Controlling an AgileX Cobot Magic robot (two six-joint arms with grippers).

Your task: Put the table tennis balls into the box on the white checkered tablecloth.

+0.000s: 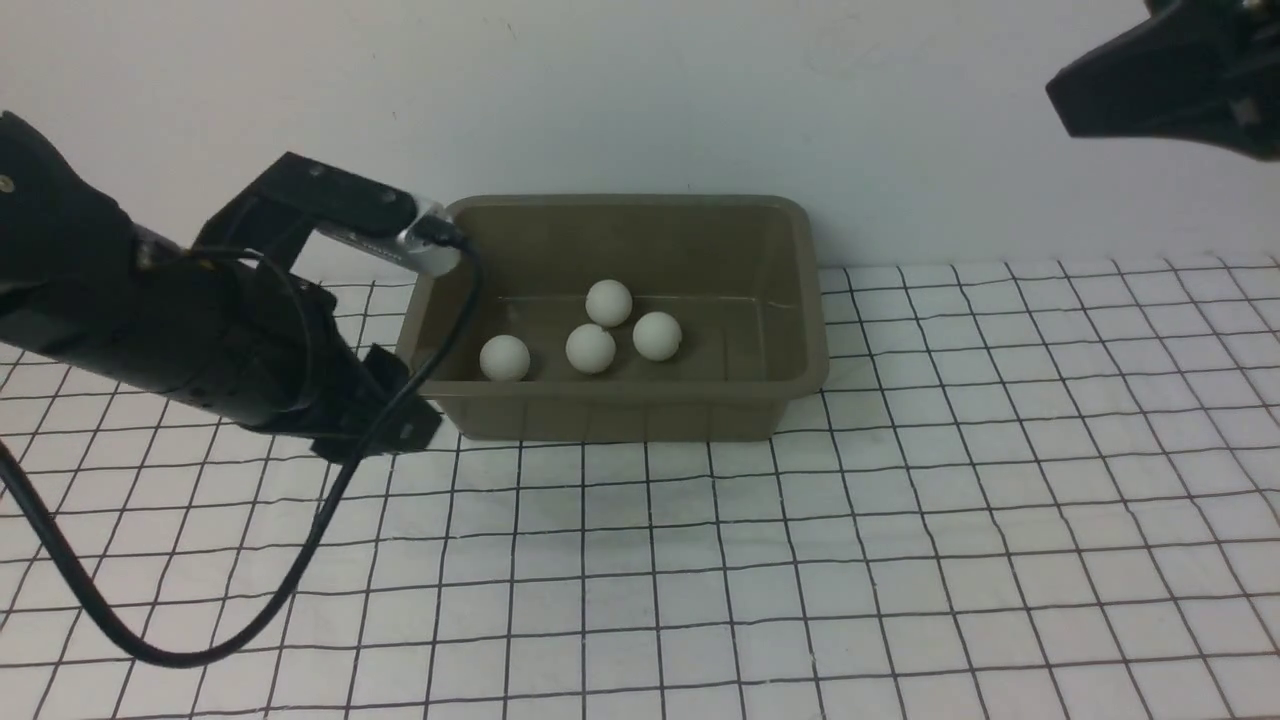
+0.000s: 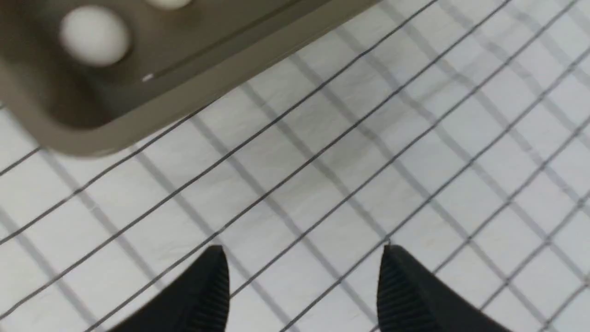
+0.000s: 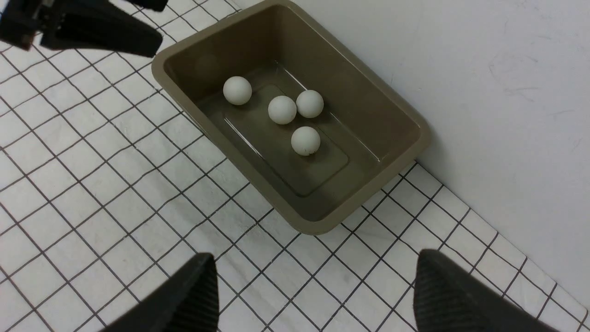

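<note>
Several white table tennis balls lie on the floor of the olive-grey box, which stands on the white checkered tablecloth against the back wall. My left gripper hangs low over the cloth just outside the box's near left corner. Its jaws stand apart with only cloth between them, and one ball shows inside the box. My right gripper is open and empty, raised high at the right. From there it looks down on the balls in the box.
A pale wall rises right behind the box. The left arm's black cable loops down across the cloth at the front left. Bare checkered cloth spreads in front of the box and to its right.
</note>
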